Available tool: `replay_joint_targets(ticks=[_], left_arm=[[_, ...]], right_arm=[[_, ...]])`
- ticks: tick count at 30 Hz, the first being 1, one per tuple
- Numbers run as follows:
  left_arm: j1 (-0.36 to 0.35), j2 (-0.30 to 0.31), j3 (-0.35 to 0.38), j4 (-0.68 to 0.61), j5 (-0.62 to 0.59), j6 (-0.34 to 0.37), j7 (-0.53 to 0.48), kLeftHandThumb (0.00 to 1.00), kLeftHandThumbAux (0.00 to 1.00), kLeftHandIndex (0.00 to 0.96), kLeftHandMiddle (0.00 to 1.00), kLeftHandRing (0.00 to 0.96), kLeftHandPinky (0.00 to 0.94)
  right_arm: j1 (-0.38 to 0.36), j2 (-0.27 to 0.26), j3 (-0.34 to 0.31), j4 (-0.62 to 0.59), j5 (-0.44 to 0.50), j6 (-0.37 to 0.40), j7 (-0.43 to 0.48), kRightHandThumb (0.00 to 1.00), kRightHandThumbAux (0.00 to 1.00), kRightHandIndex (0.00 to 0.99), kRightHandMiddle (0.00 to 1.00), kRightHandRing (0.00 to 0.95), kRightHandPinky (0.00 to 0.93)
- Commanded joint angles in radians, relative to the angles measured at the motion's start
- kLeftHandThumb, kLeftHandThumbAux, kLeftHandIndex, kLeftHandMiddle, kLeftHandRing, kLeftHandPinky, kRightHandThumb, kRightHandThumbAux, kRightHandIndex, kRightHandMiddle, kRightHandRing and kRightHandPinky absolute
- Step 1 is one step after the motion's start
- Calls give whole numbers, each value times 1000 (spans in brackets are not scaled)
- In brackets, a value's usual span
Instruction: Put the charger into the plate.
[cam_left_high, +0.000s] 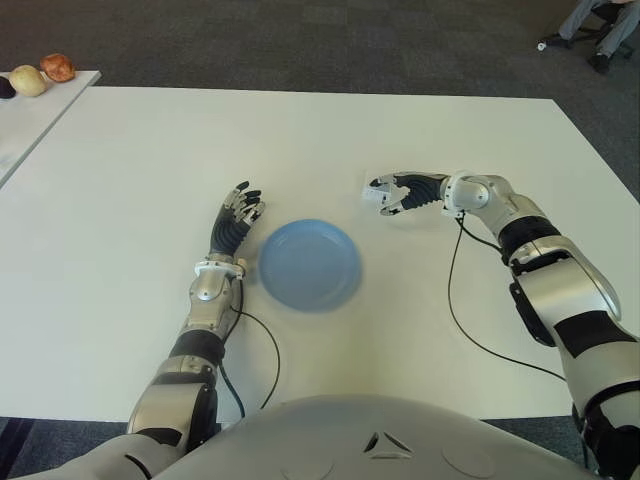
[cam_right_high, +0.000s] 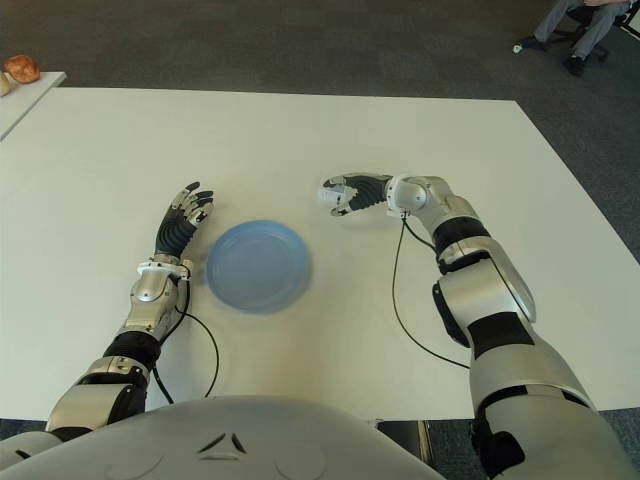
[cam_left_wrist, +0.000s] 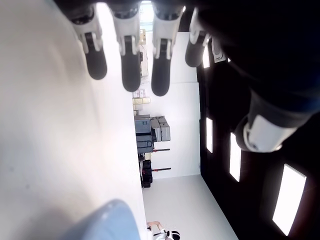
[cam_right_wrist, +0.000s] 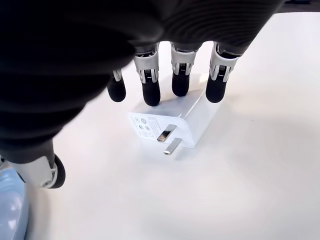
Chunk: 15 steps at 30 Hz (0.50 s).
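Observation:
A white charger (cam_right_wrist: 170, 120) lies flat on the white table (cam_left_high: 150, 160), its two metal prongs facing the wrist camera. My right hand (cam_left_high: 392, 196) reaches over it from the right. Its fingertips (cam_right_wrist: 151, 95) touch the charger's far top edge, while the thumb (cam_right_wrist: 50, 172) stands apart from it, so the hand is open. A round blue plate (cam_left_high: 310, 263) sits on the table to the left of and nearer than the charger, with nothing in it. My left hand (cam_left_high: 236, 218) shows just left of the plate, fingers spread and holding nothing.
A black cable (cam_left_high: 455, 300) runs across the table from my right wrist, another loops from my left arm (cam_left_high: 270, 350). A side table (cam_left_high: 60, 95) at the far left carries some rounded objects (cam_left_high: 45, 72). A seated person's legs (cam_left_high: 600, 25) show at the far right on dark carpet.

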Motion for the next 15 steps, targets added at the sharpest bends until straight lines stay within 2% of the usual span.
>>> replay_joint_targets(ticks=[1,6,15], left_arm=[[62,-5,0,59,-2,57,-10,0,523,122,232,208,179],[59,-1,-1,63,0,58,-12,0,524,121,232,206,179],[59,2,-1,76,4,39,-11,0,529,123,236,205,167]], right_arm=[[73,-39,9,-70,0,-35,58,0,515,0,127,124,16],[157,-122,-8,-255,36,-62,125,0,521,0,110,116,59],[338,-252,-79,-587,131,-17,235,0,521,0,93,115,112]])
